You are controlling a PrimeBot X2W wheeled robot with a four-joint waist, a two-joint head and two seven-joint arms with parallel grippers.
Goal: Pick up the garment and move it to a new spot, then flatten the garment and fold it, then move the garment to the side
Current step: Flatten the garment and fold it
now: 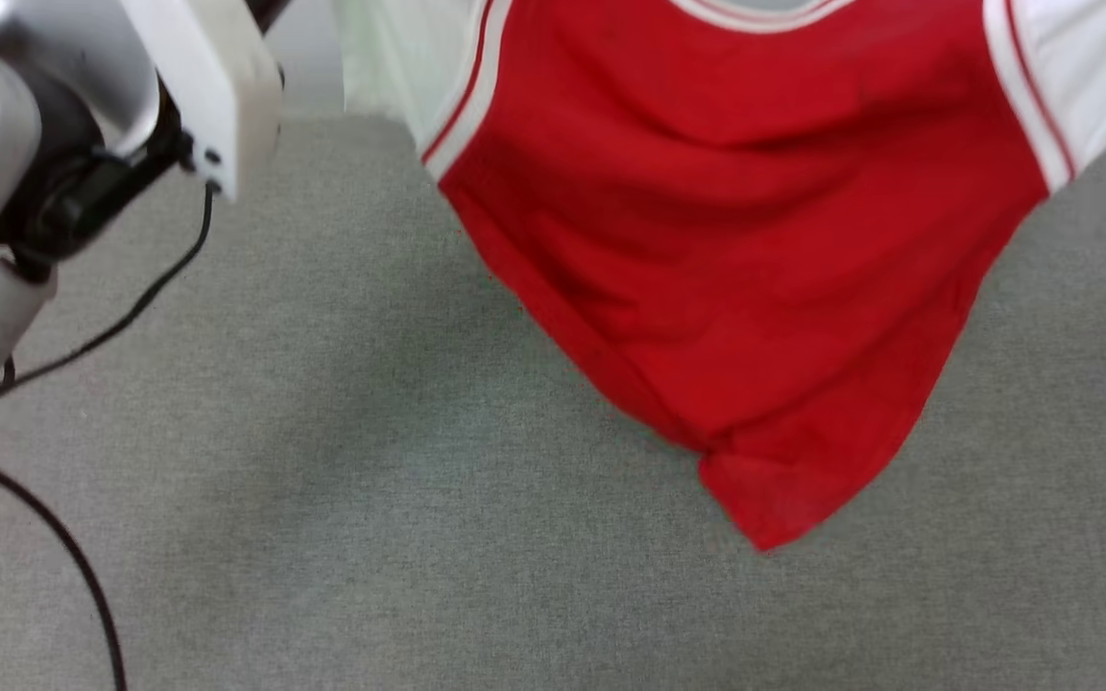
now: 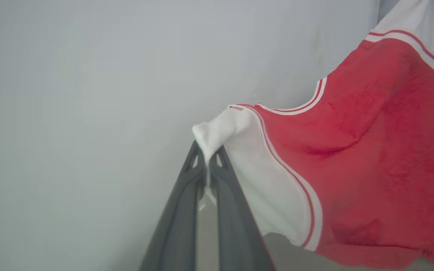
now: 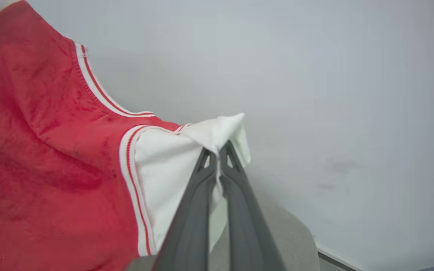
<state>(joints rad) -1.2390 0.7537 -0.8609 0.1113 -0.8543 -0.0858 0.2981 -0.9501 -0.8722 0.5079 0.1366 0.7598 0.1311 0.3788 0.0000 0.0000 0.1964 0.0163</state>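
The garment [image 1: 755,240], a red jersey with white sleeves and red-and-white trim, hangs spread in the air above the grey surface, its plain red face toward the head camera and its lower hem drooping to a point. In the left wrist view my left gripper [image 2: 207,158] is shut on the tip of one white sleeve [image 2: 217,131] of the garment [image 2: 371,150]. In the right wrist view my right gripper [image 3: 219,154] is shut on the tip of the other white sleeve [image 3: 217,130] of the garment [image 3: 51,150]. The cloth stretches between the two grips.
A grey fabric-covered surface [image 1: 323,480] lies under the hanging garment. My pale left arm [image 1: 54,144] fills the upper left of the head view, with black cables [image 1: 83,566] trailing across the surface. A plain pale wall [image 2: 89,94] stands behind.
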